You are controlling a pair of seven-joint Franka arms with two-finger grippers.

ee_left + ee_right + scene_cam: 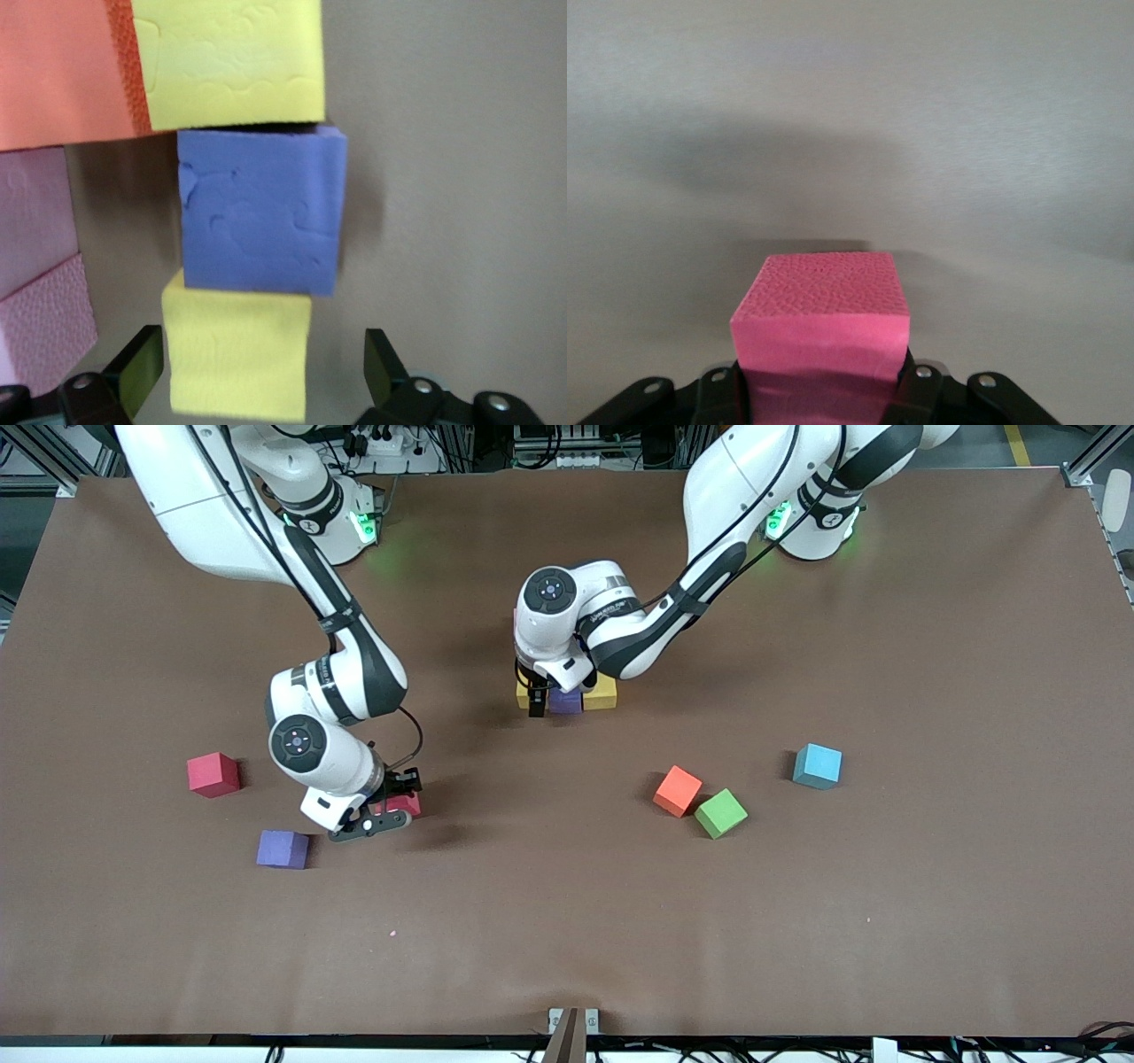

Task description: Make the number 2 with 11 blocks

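Two grippers | right gripper (390, 808) squeezes pink block (822, 332) | left gripper (257, 381) wide around yellow block (237, 354), beside purple block (259, 212)

Brown table (930, 921) spread under everything. One light-blue cube (817, 766) resting flat toward the left arm's end, well apart from the nearest cubes. Metal bracket (572, 1020) clamped at the table edge nearest the front camera.

Readable text: none on any cube or on the counter (886, 921).
Left arm (611, 615): a dark line of print at about 3 o'clock of its round joint cap, too small to make out.
Numbers, signs: none legible.
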